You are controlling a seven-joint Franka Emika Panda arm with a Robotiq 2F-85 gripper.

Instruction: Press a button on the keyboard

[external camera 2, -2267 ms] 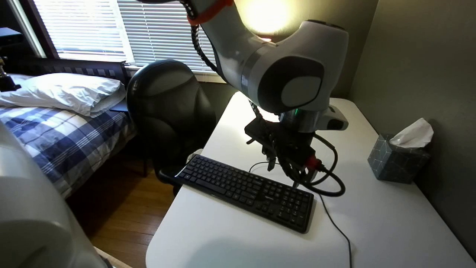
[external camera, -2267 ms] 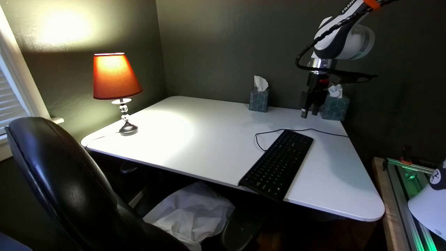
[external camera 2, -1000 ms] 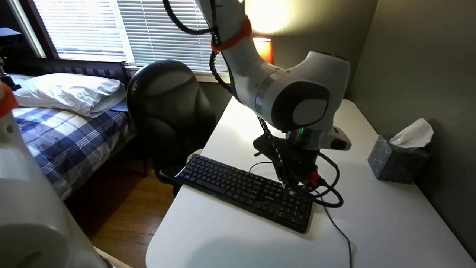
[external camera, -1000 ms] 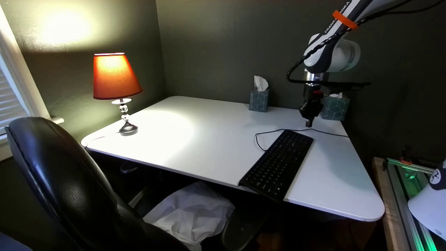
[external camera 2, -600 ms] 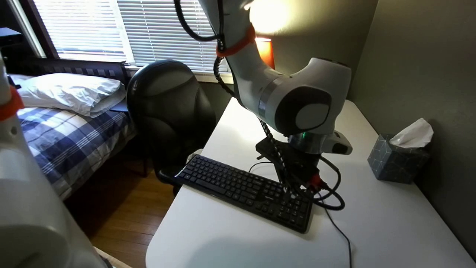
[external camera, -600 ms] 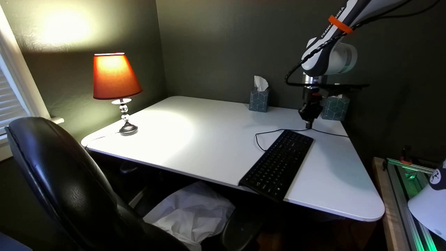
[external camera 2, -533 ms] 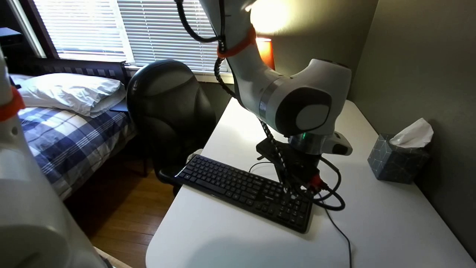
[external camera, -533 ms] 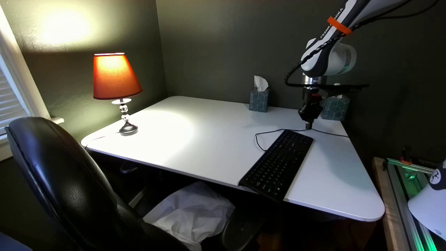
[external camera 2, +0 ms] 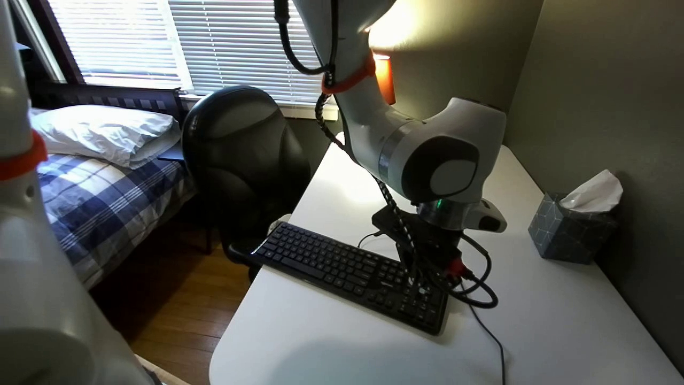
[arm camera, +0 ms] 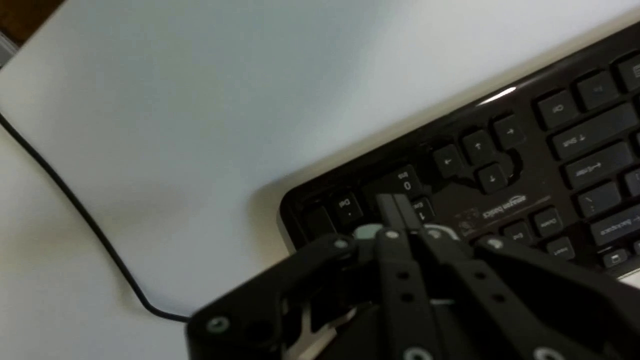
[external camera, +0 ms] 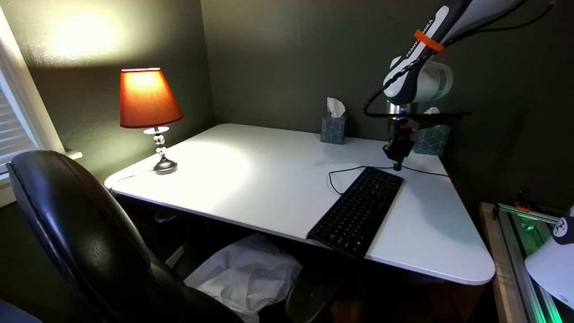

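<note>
The black keyboard [external camera: 358, 211] lies flat near one end of the white desk, one short end reaching the desk's edge. In the wrist view the keyboard [arm camera: 537, 165] shows its arrow keys and part of the number pad. My gripper [arm camera: 393, 196] is shut, its two fingertips pressed together with nothing between them. They point at the number pad and overlap the lower edge of the 0 key [arm camera: 406, 181], beside the 1 key [arm camera: 423, 210]. Whether they touch a key cannot be told. In an exterior view the gripper [external camera: 397, 168] hangs at the keyboard's far end, pointing down.
A thin black cable [arm camera: 82, 210] runs over the desk [external camera: 269, 170] beside the keyboard. Tissue boxes [external camera: 332, 130] stand along the wall, one tissue box [external camera: 432, 141] right behind the gripper. A red lamp [external camera: 148, 101] and black chair [external camera: 67, 215] stand farther off.
The gripper's fingers were apart over two seconds ago and are together since. The arm has come down, bringing the fingertips lower over the keyboard's number-pad end. The keyboard has not moved.
</note>
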